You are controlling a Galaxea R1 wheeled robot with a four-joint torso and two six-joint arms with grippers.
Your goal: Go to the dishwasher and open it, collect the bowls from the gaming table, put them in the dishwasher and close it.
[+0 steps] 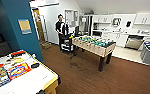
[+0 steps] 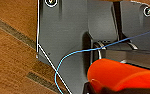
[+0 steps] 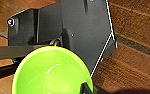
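Down at the right pincer, 1 lime green bowl sits close against it with a dark tip over its rim; whether it is clamped I cannot tell. The left wrist carries 1 red bowl, grip equally unclear. Both seem held for the trip to the dishwasher, open across the room beyond the football table. The gaming worktop lies near, 1 person watching.

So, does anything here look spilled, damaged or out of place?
A dark stain marks the wooden floor in front of the table-football table. The dishwasher at the far kitchen wall appears open. Nothing else stands out.
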